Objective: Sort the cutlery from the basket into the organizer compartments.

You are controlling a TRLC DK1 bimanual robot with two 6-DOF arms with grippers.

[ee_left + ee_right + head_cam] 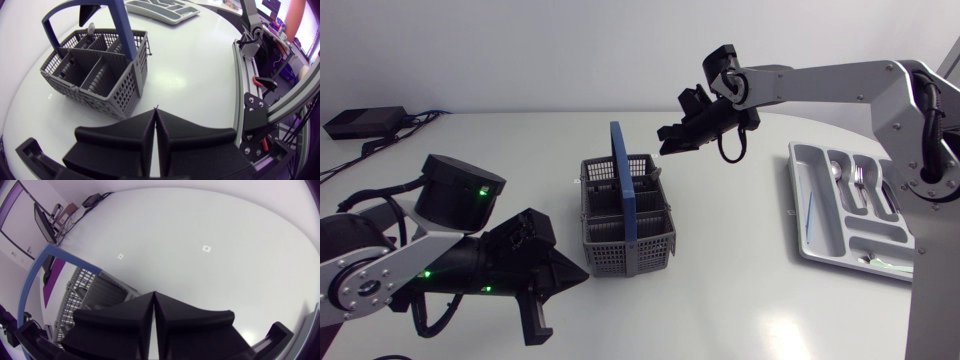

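Note:
The grey cutlery basket (620, 235) with a tall blue handle (623, 180) stands mid-table. My right gripper (665, 140) hangs shut and empty above the basket's far right corner; its wrist view shows the pressed fingertips (154, 294) just right of the basket (85, 295) and the handle (35, 280). My left gripper (582, 283) rests low, to the left of the basket's near side, shut on nothing, pointing at the basket (95, 70). The grey organizer (796, 200) lies at the right, holding a spoon (836, 175) and forks (860, 185). One shiny piece (91, 31) shows in the basket's far compartment.
A thin teal item (809, 215) lies in the organizer's long left compartment. Bare white table spreads between basket and organizer. In the left wrist view the organizer (160, 7) lies beyond the basket.

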